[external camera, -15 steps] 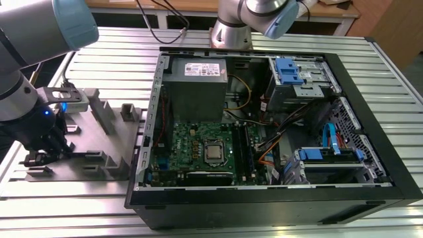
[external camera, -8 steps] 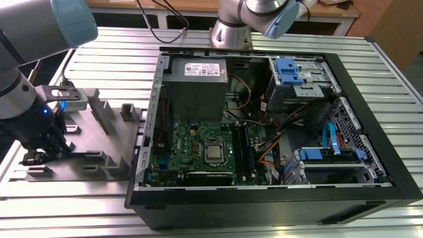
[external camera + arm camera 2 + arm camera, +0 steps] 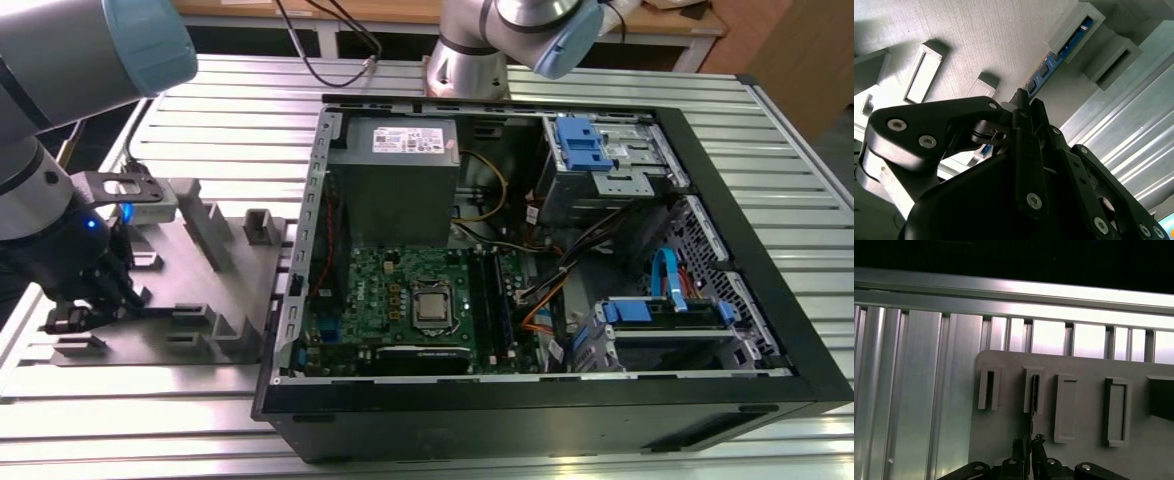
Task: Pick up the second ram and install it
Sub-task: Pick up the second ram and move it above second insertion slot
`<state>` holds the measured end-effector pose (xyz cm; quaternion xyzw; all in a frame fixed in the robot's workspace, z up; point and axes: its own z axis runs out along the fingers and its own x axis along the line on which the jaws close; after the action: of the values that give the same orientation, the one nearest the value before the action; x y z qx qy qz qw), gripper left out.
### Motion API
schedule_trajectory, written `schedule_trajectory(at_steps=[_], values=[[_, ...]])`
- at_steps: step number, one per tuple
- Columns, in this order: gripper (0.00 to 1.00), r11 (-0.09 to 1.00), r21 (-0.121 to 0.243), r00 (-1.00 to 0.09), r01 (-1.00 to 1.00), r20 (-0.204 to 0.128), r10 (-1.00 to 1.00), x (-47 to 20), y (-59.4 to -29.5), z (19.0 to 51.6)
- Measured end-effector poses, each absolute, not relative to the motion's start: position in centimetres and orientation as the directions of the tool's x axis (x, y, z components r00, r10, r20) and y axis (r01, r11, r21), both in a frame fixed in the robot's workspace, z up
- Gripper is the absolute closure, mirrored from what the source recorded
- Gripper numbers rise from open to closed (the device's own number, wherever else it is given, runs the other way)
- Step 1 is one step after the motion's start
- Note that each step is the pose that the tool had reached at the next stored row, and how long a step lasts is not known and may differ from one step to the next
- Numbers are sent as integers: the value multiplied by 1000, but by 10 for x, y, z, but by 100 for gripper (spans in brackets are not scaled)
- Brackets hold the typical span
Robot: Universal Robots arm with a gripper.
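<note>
On the exterior view's left, the tool (image 3: 78, 312) stands over a grey rack (image 3: 200, 262) on the slatted surface (image 3: 240, 90). In the second wrist view its fingers are clamped together on the memory stick (image 3: 1054, 62), which is seated upright in a rack slot. To the right lies an open computer case (image 3: 534, 412).

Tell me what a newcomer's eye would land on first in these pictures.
The open black computer case with its green motherboard dominates the middle of the exterior view. At that view's left, the gripper is down at the second ram, a blue stick standing on edge in a slot of the grey fixture plate.
</note>
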<state>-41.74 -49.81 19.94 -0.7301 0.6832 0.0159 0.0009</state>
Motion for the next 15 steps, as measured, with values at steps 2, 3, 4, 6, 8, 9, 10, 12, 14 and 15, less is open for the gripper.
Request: schedule_trajectory(at_steps=[2, 3, 4, 6, 8, 9, 10, 12, 14, 15], values=[[82, -66, 20, 66, -998, -24, -998, -417, -498, 199], [83, -66, 20, 66, -998, -24, -998, -417, -498, 199], [83, -66, 20, 66, -998, -24, -998, -417, -498, 199], [91, -66, 20, 66, -998, -24, -998, -417, -498, 200], [91, -66, 20, 66, -998, -25, -998, -417, -498, 200], [91, -66, 20, 66, -998, -24, -998, -417, -498, 200], [91, -66, 20, 66, -998, -24, -998, -417, -498, 200], [91, -61, 20, 60, -998, -24, -998, -417, -498, 200], [91, -40, 21, 40, -999, -24, -999, -417, -498, 200], [91, -40, 21, 40, -999, -24, -999, -417, -498, 200]])
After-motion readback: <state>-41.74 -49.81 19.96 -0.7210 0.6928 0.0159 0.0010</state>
